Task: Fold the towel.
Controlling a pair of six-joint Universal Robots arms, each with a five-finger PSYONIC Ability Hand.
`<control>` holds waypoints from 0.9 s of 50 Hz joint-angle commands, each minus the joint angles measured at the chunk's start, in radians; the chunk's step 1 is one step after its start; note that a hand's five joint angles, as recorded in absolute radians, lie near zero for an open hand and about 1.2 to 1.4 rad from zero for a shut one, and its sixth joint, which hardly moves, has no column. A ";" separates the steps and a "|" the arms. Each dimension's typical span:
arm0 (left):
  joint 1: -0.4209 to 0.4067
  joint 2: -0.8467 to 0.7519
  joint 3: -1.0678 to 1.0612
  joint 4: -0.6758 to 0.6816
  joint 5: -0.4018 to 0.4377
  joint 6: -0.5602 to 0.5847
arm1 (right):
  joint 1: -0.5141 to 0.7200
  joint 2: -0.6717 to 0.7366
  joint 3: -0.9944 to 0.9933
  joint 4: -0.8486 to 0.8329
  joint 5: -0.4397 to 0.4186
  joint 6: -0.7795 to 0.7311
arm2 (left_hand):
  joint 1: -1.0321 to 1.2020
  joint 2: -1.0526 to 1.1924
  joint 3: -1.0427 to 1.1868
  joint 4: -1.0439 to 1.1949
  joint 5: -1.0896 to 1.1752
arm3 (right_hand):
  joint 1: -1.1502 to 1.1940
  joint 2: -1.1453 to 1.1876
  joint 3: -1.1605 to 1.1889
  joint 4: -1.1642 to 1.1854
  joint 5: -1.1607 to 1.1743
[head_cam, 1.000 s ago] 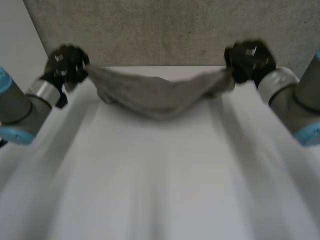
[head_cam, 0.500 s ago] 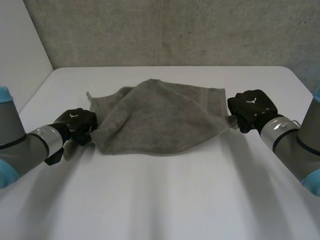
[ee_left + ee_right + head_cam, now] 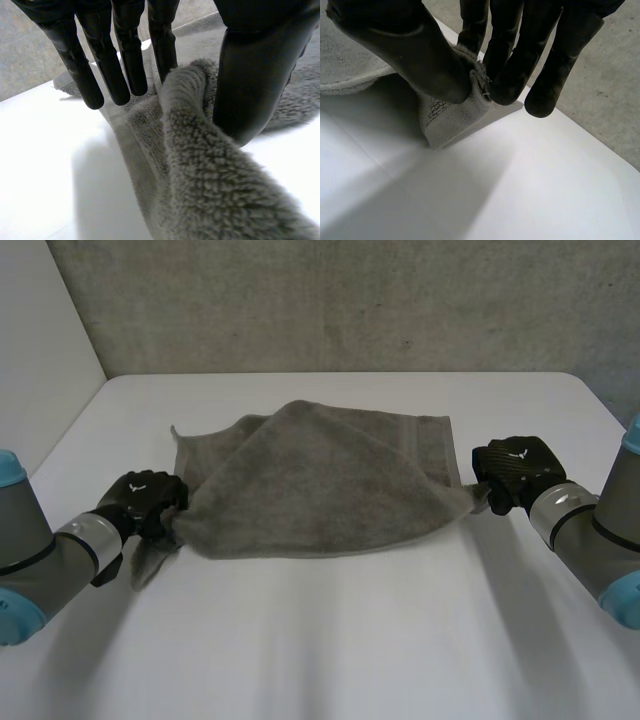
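- Your left hand [image 3: 132, 500] is letting go of the grey towel [image 3: 310, 485] at one end, a fold of cloth standing between thumb and fingers [image 3: 125, 65]
- Your right hand [image 3: 512, 466] nips the opposite corner between thumb and fingertips [image 3: 510, 72]
- Between both hands the towel lies stretched and partly doubled over on the white table [image 3: 330, 640]

The towel [image 3: 320, 485] is seen as fuzzy grey terry cloth; table [image 3: 330, 640], smooth matt white; left hand [image 3: 135, 502] and right hand [image 3: 510, 468], smooth black, faintly glossy; wall [image 3: 350, 300], rough grey concrete.
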 commanded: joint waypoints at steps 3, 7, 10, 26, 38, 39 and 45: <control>0.000 0.178 -0.123 -0.022 -0.001 0.001 | 0.002 0.005 0.002 0.000 0.001 0.000 | -0.022 -0.049 -0.042 -0.051 -0.018 | 0.056 0.093 0.064 0.056 0.057; 0.002 0.241 -0.174 -0.014 -0.003 0.001 | 0.007 0.005 0.005 0.000 0.001 0.000 | -0.022 -0.049 -0.042 -0.051 -0.018 | 0.056 0.093 0.064 0.056 0.057; 0.015 0.293 -0.226 -0.008 -0.001 0.002 | 0.008 0.005 0.007 0.000 0.001 0.000 | -0.022 -0.049 -0.042 -0.051 -0.018 | 0.056 0.093 0.064 0.056 0.057; 0.023 0.459 -0.422 -0.016 -0.003 0.113 | 0.011 0.013 0.008 0.002 0.000 -0.006 | 0.078 0.051 0.058 0.049 0.082 | 0.056 0.093 0.064 0.056 0.057; 0.035 0.247 -0.352 -0.005 -0.065 0.174 | 0.011 0.019 0.013 0.003 0.003 -0.008 | 0.061 0.033 0.040 0.031 0.065 | 0.056 0.093 0.064 0.056 0.057; 0.035 0.223 -0.332 -0.001 -0.084 0.174 | 0.011 0.019 0.014 0.003 0.003 -0.008 | 0.061 0.033 0.040 0.031 0.065 | 0.056 0.093 0.064 0.056 0.057; 0.035 0.170 -0.276 0.042 -0.133 0.176 | 0.011 0.019 0.016 0.003 0.003 -0.009 | 0.061 0.033 0.040 0.031 0.065 | 0.056 0.093 0.064 0.056 0.057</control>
